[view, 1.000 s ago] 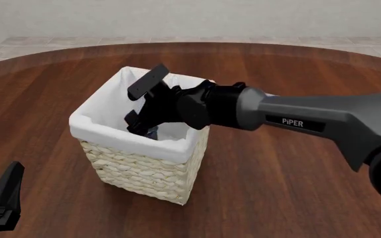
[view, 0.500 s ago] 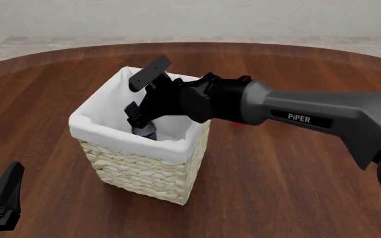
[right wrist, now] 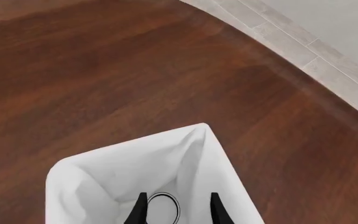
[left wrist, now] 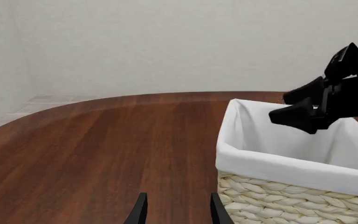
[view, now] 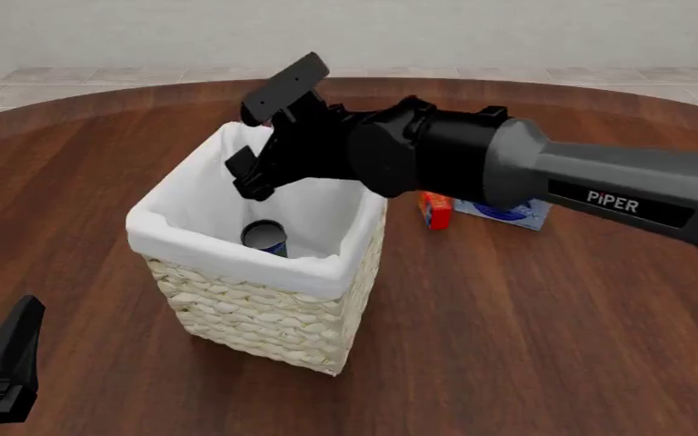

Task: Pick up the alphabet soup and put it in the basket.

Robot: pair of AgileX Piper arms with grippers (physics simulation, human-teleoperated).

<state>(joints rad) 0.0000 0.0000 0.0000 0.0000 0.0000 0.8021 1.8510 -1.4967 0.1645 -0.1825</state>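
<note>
Two arms are seen at the round wooden table [view: 543, 345], and only the right one is over the work. The right gripper [view: 270, 132] is held above the basket [view: 264, 313], over its far side, with its two fingers spread apart and nothing clasped between them. The alphabet soup [view: 264, 238] is seen standing upright inside the basket, near the front wall of the white lining; its grey lid and a strip of blue label are shown in the front view. In the right wrist view the can's round lid [right wrist: 162, 207] is framed between the fingertips [right wrist: 140, 210], well below them, within the white cloth. The left gripper [view: 4, 363] is kept low at the near left corner of the table, well apart from the basket; in the left wrist view its fingertips [left wrist: 140, 212] are shown parted with nothing between them. A small orange-red box [view: 436, 211] and a flat blue-and-white box [view: 509, 214] are seen on the table to the right of the basket, partly hidden by the right arm.
</note>
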